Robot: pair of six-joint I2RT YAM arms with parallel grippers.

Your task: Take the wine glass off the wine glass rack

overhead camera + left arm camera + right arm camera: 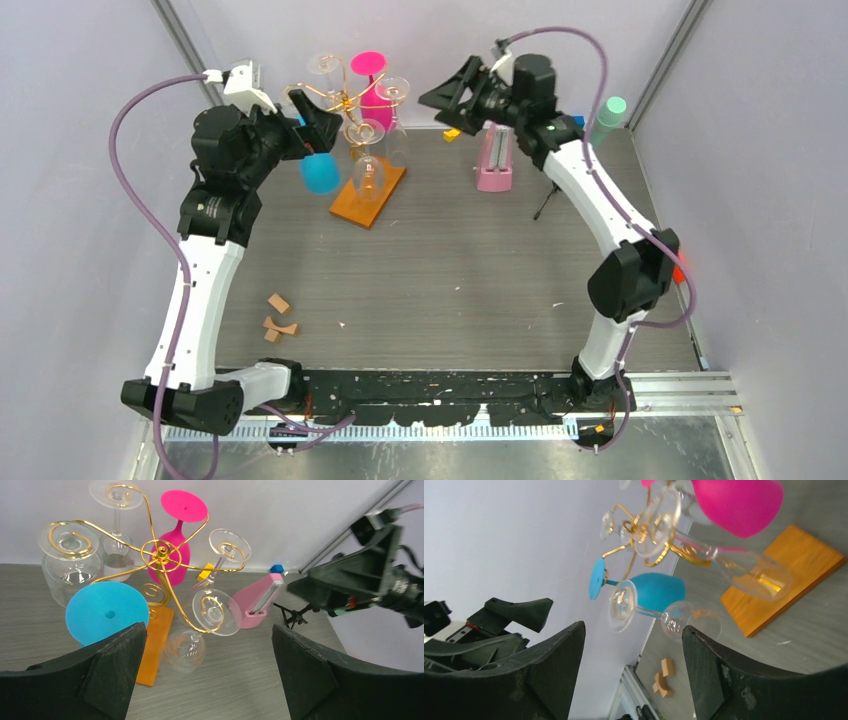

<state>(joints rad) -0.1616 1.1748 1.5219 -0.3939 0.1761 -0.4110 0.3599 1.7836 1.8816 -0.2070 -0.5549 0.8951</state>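
Observation:
The wine glass rack (352, 103) stands at the back on its orange base (368, 195), its gold arms (161, 555) spreading from a hub. Hanging upside down from it are a pink wine glass (373, 85), a blue one (320, 172) and several clear ones (215, 612). My left gripper (312, 118) is open just left of the rack, above the blue glass (107, 612), with nothing between its fingers (100, 670). On the rack's right my right gripper (440, 102) is open and empty, apart from the rack (644, 525) and facing a clear glass (689, 622).
A pink toaster-like box (495, 160) stands right of the rack, with a small black tripod (545, 205) beside it. A pale green bottle (607, 120) is at the back right. Wooden blocks (278, 315) lie near the left arm. Walls close in all round.

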